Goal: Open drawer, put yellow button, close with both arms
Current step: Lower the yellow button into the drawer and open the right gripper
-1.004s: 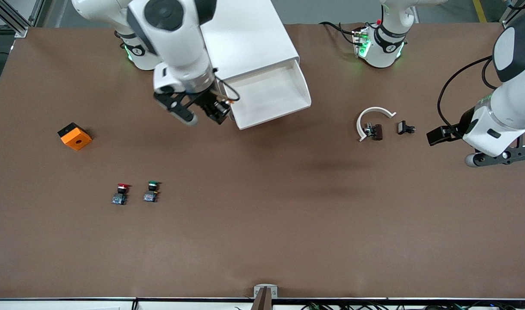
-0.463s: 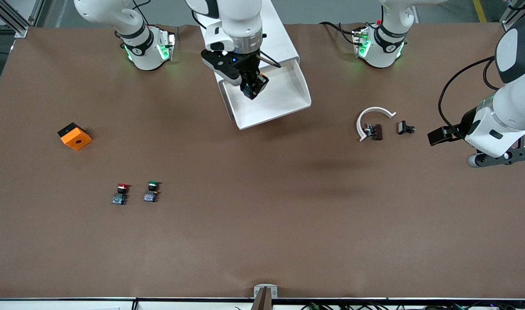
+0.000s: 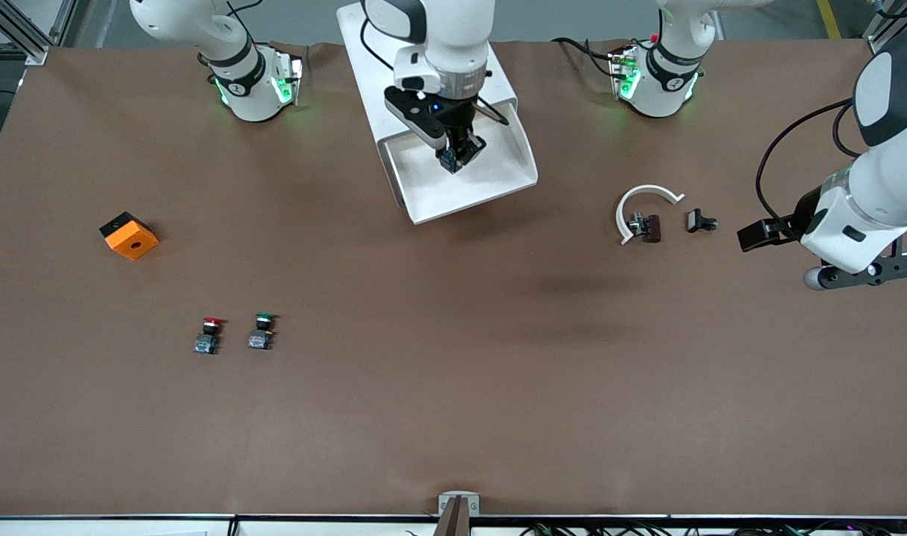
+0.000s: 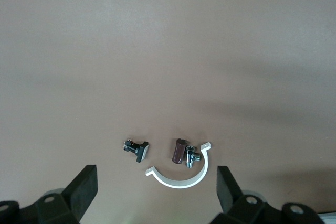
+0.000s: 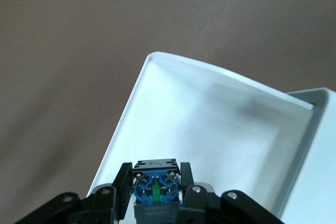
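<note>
The drawer (image 3: 432,195) stands pulled out of the white cabinet (image 3: 370,71), its white inside (image 5: 210,124) bare. My right gripper (image 3: 459,155) hangs over the drawer, shut on the yellow button (image 5: 156,186). Only the button's black, blue and green body shows between the fingers; its cap is hidden. My left gripper (image 3: 866,272) waits at the left arm's end of the table, open (image 4: 156,192) with nothing between its fingers, above bare table beside some small parts.
A red-capped button (image 3: 210,333) and a green-capped button (image 3: 262,331) stand toward the right arm's end, nearer the camera. An orange block (image 3: 129,235) lies beside them. A white curved clip (image 3: 643,201), a brown part (image 3: 651,228) and a black part (image 3: 699,221) lie near my left gripper.
My right arm swung from beside the drawer's corner to over the open drawer, carrying the button. The left arm has hardly moved.
</note>
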{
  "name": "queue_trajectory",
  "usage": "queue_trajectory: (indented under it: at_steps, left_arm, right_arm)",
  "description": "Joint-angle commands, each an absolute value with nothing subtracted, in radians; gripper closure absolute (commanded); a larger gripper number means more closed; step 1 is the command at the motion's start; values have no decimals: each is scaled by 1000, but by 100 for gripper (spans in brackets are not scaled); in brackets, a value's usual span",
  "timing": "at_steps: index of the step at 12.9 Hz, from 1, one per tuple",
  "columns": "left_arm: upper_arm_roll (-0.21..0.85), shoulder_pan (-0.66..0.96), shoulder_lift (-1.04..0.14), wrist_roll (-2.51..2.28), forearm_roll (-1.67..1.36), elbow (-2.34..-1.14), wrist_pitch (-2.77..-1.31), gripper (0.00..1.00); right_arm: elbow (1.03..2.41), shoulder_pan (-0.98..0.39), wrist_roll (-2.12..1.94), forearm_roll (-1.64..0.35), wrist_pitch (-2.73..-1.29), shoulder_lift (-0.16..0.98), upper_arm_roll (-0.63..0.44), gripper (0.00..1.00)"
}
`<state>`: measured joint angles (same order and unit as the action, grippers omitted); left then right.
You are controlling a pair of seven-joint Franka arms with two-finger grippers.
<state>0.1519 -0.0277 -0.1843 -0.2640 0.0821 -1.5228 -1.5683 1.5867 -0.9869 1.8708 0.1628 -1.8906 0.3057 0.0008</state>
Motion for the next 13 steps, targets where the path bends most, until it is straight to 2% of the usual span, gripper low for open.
queue_trajectory:
  at_steps: [1,8,13]
  left_arm:
    - [155,-38,-170,-245,64,-1540,-1588,0]
    - [155,-37,-179,-247,64,-1549,-1588,0]
    - [158,14,-256,-265,80,-1526,-1603,0]
  right_arm:
    - [1502,-1003,1895,186,-1873,363,-11,100]
    - [1502,-1043,1904,176,-1879,397,-9,100]
    - [1502,-1058,1905,184,-1881,428,-9,100]
